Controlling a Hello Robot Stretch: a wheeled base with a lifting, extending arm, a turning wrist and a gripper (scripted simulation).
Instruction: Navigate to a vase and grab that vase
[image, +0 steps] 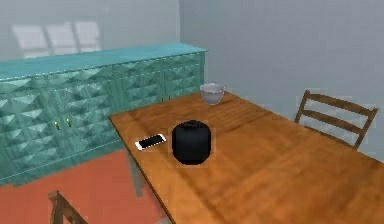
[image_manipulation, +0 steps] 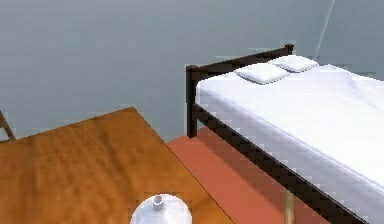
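- Wooden table (image: 300, 170) is spanning the forward view's lower right, bearing a dark round pot (image: 190, 141).
- Pincer's state cannot be told.
- White vase (image_manipulation: 160, 211) is sitting at the arm side view's bottom edge, partly cut off.

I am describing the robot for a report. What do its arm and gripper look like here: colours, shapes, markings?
Their colours, shapes and markings cannot be told from these pictures. At the arm side view's bottom edge a white vase stands on the wooden table, with a bed beyond.
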